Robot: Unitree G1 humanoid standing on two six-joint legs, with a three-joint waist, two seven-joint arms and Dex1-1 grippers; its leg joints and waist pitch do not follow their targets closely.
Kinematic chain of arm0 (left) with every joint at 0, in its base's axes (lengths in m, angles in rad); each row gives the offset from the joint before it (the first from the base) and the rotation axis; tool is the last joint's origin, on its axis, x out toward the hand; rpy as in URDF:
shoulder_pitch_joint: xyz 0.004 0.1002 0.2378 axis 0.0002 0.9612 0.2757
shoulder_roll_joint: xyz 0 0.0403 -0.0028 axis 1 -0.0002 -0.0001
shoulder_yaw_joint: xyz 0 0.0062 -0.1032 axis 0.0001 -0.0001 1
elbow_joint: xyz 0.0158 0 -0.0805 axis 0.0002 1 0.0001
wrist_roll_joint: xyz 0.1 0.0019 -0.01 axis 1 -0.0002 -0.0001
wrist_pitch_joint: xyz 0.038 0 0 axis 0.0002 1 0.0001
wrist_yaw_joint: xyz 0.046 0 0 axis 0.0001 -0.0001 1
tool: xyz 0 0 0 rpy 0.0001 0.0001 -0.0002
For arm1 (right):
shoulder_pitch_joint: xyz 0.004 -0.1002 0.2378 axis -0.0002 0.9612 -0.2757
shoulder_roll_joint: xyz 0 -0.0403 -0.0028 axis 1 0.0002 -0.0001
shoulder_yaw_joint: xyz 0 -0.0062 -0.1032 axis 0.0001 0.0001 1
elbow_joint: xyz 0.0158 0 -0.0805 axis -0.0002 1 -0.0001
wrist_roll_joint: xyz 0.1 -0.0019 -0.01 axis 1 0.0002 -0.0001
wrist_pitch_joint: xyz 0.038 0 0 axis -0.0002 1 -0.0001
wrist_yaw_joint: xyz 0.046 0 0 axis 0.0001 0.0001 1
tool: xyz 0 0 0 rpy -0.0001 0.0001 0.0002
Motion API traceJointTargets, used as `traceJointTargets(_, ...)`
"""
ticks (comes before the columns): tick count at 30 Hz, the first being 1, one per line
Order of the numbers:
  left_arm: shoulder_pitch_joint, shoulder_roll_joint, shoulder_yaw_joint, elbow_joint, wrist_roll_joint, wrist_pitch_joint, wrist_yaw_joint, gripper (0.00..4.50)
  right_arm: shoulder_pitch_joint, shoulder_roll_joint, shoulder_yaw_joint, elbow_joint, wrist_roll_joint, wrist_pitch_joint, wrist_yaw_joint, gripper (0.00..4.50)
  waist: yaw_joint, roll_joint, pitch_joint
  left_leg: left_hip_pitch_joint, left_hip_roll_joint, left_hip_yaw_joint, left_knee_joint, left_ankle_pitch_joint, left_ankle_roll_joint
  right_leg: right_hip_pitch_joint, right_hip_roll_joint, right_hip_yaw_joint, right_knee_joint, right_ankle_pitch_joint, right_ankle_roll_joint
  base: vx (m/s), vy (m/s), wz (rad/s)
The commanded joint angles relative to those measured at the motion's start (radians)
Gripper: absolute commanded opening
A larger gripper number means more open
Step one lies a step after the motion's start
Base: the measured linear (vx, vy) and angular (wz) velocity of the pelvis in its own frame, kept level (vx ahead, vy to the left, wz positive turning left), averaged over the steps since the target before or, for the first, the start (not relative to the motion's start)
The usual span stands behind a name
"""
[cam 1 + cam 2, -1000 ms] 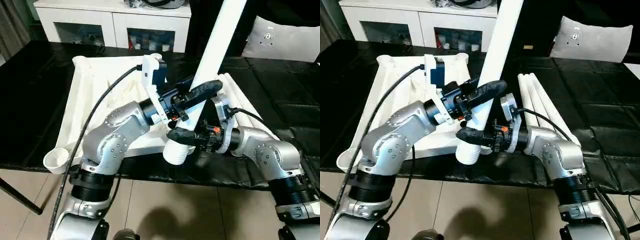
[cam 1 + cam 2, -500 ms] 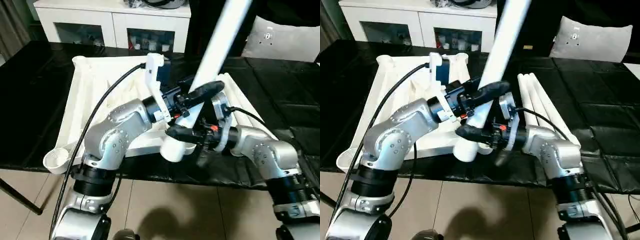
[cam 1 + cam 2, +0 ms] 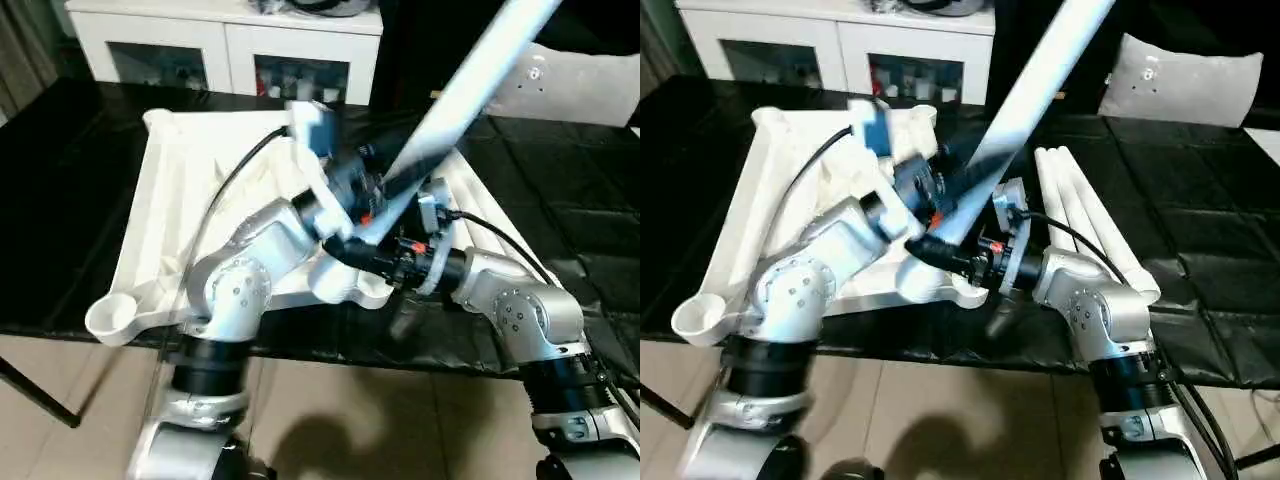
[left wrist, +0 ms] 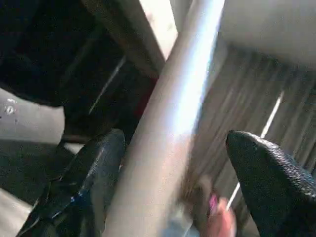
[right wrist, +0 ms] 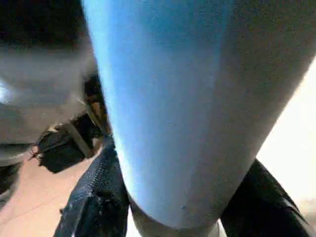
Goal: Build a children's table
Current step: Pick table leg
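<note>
Tube leg (image 3: pixel 470 75) held by both arms, long axis slanting up and away toward the robot's right; its thick lower end sits low, at the near right corner of the upturned tabletop (image 3: pixel 170 190), about at the corner socket there. Right gripper (image 5: pixel 182 197) lowest on the leg, fingers closed around it near that end. Left gripper (image 4: pixel 173 163) higher up, fingers either side of the shaft; real contact there I cannot tell. Spare legs (image 3: pixel 1080 205) lie just right of the tabletop. Near left socket (image 3: pixel 112 317) empty.
</note>
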Motion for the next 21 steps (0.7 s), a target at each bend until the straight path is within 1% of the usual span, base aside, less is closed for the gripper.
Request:
traceJointTargets(1,-0.004,0.011,0.028,-0.005,-0.032,0.002,0.011,3.72,0.014,-0.009,-0.009,-0.035,0.014,0.018,0.000,1.89,-0.001,-0.008,-0.073,0.015,0.060,-0.016,-0.061,-0.070,0.027,0.049,-0.106,0.043,-0.078,-0.023,-0.195,0.000,0.000,0.00)
traceJointTargets(2,0.011,0.019,0.033,-0.008,-0.028,0.005,0.013,3.72,0.026,-0.013,-0.013,-0.050,0.025,0.016,0.012,1.89,-0.002,-0.008,-0.073,0.015,0.059,-0.016,-0.061,-0.070,0.029,0.049,-0.107,0.042,-0.078,-0.023,-0.190,0.000,0.000,0.00)
traceJointTargets(3,0.035,0.039,0.029,-0.022,0.004,0.008,0.010,3.72,0.041,-0.013,-0.033,-0.068,0.034,0.005,0.001,1.89,-0.001,-0.004,-0.073,0.015,0.060,-0.017,-0.061,-0.073,0.028,0.048,-0.107,0.043,-0.079,-0.028,-0.186,0.000,0.000,0.00)
traceJointTargets(4,0.038,0.042,0.029,-0.024,0.007,0.009,0.009,3.72,0.042,-0.013,-0.036,-0.070,0.034,0.004,-0.002,1.89,-0.001,-0.004,-0.072,0.015,0.064,-0.018,-0.063,-0.077,0.026,0.048,-0.108,0.044,-0.078,-0.031,-0.176,0.000,0.000,0.00)
traceJointTargets(5,0.055,0.062,0.025,-0.037,0.037,0.012,0.006,3.72,0.053,-0.011,-0.057,-0.082,0.030,-0.008,-0.030,1.89,-0.003,-0.003,-0.072,0.015,0.063,-0.018,-0.063,-0.077,0.025,0.047,-0.108,0.043,-0.078,-0.034,-0.174,0.000,0.000,0.00)
traceJointTargets(6,0.069,0.082,0.022,-0.047,0.071,0.010,0.008,3.72,0.062,-0.011,-0.074,-0.094,0.015,-0.024,-0.067,1.89,-0.004,-0.003,-0.070,0.017,0.064,-0.019,-0.066,-0.084,0.020,0.045,-0.107,0.044,-0.082,-0.053,-0.161,0.000,0.000,0.00)
traceJointTargets(7,0.078,0.114,0.006,-0.051,0.118,-0.002,0.008,3.72,0.067,-0.014,-0.082,-0.102,-0.013,-0.034,-0.112,1.89,-0.004,0.000,-0.070,0.020,0.066,-0.020,-0.068,-0.088,0.011,0.042,-0.108,0.044,-0.083,-0.073,-0.148,0.000,0.000,0.00)
traceJointTargets(8,0.087,0.161,-0.027,-0.050,0.185,-0.028,0.011,3.72,0.072,-0.021,-0.086,-0.112,-0.047,-0.044,-0.161,1.89,-0.004,0.002,-0.069,0.021,0.065,-0.021,-0.072,-0.099,0.001,0.039,-0.103,0.045,-0.087,-0.104,-0.125,0.000,0.000,0.00)
traceJointTargets(9,0.099,0.227,-0.075,-0.039,0.278,-0.072,0.015,3.72,0.078,-0.027,-0.094,-0.129,-0.078,-0.038,-0.221,1.89,-0.003,0.008,-0.068,0.022,0.064,-0.023,-0.073,-0.106,-0.004,0.038,-0.104,0.045,-0.088,-0.119,-0.113,0.000,0.000,0.00)
traceJointTargets(10,0.100,0.234,-0.079,-0.038,0.287,-0.076,0.015,3.72,0.079,-0.028,-0.094,-0.131,-0.081,-0.037,-0.226,1.89,-0.007,0.010,-0.068,0.025,0.063,-0.021,-0.075,-0.126,-0.021,0.037,-0.102,0.046,-0.091,-0.141,-0.100,0.000,0.000,0.00)
traceJointTargets(11,0.104,0.265,-0.097,-0.024,0.320,-0.083,0.025,3.72,0.085,-0.030,-0.102,-0.143,-0.088,-0.024,-0.252,1.89,-0.008,0.016,-0.069,0.027,0.063,-0.021,-0.075,-0.143,-0.036,0.036,-0.102,0.046,-0.092,-0.148,-0.099,0.000,0.000,0.00)
traceJointTargets(12,0.107,0.296,-0.119,-0.010,0.364,-0.100,0.032,3.72,0.090,-0.035,-0.106,-0.152,-0.109,-0.020,-0.282,1.89,-0.008,0.014,-0.069,0.028,0.062,-0.021,-0.075,-0.145,-0.041,0.037,-0.103,0.047,-0.090,-0.142,-0.103,0.000,0.000,0.00)
traceJointTargets(13,0.116,0.339,-0.153,0.005,0.417,-0.116,0.033,3.72,0.100,-0.039,-0.108,-0.165,-0.140,-0.005,-0.328,1.89,-0.009,0.035,-0.068,0.030,0.065,-0.024,-0.076,-0.162,-0.053,0.030,-0.099,0.046,-0.095,-0.133,-0.099,0.000,0.000,0.00)
traceJointTargets(14,0.131,0.399,-0.209,0.027,0.504,-0.147,0.040,3.72,0.116,-0.033,-0.113,-0.186,-0.183,0.006,-0.405,1.89,-0.010,0.041,-0.071,0.030,0.063,-0.028,-0.079,-0.163,-0.061,0.034,-0.097,0.044,-0.087,-0.110,-0.097,0.000,0.000,0.00)
traceJointTargets(15,0.140,0.398,-0.212,0.041,0.527,-0.156,0.061,3.72,0.128,-0.024,-0.114,-0.205,-0.180,-0.001,-0.413,1.89,-0.011,0.039,-0.071,0.028,0.060,-0.026,-0.077,-0.156,-0.062,0.035,-0.096,0.044,-0.086,-0.094,-0.095,0.000,0.000,0.00)
traceJointTargets(16,0.140,0.398,-0.212,0.041,0.527,-0.156,0.061,3.72,0.128,-0.024,-0.114,-0.205,-0.180,-0.001,-0.413,1.89,-0.011,0.035,-0.075,0.025,0.057,-0.023,-0.073,-0.136,-0.057,0.040,-0.099,0.046,-0.082,-0.059,-0.101,0.000,0.000,0.00)
traceJointTargets(17,0.166,0.379,-0.199,0.051,0.544,-0.160,0.096,3.72,0.151,0.006,-0.123,-0.245,-0.176,-0.032,-0.444,1.89,-0.011,0.044,-0.078,0.021,0.057,-0.022,-0.070,-0.119,-0.051,0.042,-0.102,0.047,-0.079,-0.036,-0.117,0.000,0.000,0.00)
traceJointTargets(18,0.166,0.379,-0.199,0.051,0.544,-0.160,0.096,3.72,0.151,0.006,-0.123,-0.245,-0.176,-0.032,-0.444,1.88,-0.011,0.043,-0.078,0.019,0.059,-0.021,-0.070,-0.110,-0.048,0.042,-0.103,0.047,-0.080,-0.022,-0.122,0.000,0.000,0.00)
traceJointTargets(19,0.184,0.380,-0.202,0.038,0.547,-0.163,0.090,3.72,0.158,0.012,-0.118,-0.251,-0.205,-0.068,-0.469,1.88,-0.011,0.036,-0.080,0.017,0.060,-0.023,-0.070,-0.089,-0.044,0.044,-0.105,0.045,-0.073,0.004,-0.133,0.000,0.000,0.00)
traceJointTargets(20,0.205,0.387,-0.211,0.026,0.557,-0.175,0.080,3.72,0.167,0.023,-0.112,-0.259,-0.229,-0.099,-0.501,1.88,-0.014,0.040,-0.080,0.018,0.059,-0.021,-0.069,-0.086,-0.041,0.040,-0.103,0.045,-0.074,0.014,-0.139,0.000,0.000,0.00)
traceJointTargets(21,0.228,0.400,-0.223,0.015,0.560,-0.175,0.064,3.72,0.174,0.035,-0.112,-0.269,-0.220,-0.060,-0.528,1.88,-0.018,0.032,-0.078,0.017,0.059,-0.019,-0.070,-0.091,-0.039,0.040,-0.102,0.045,-0.076,0.007,-0.140,0.000,0.000,0.00)
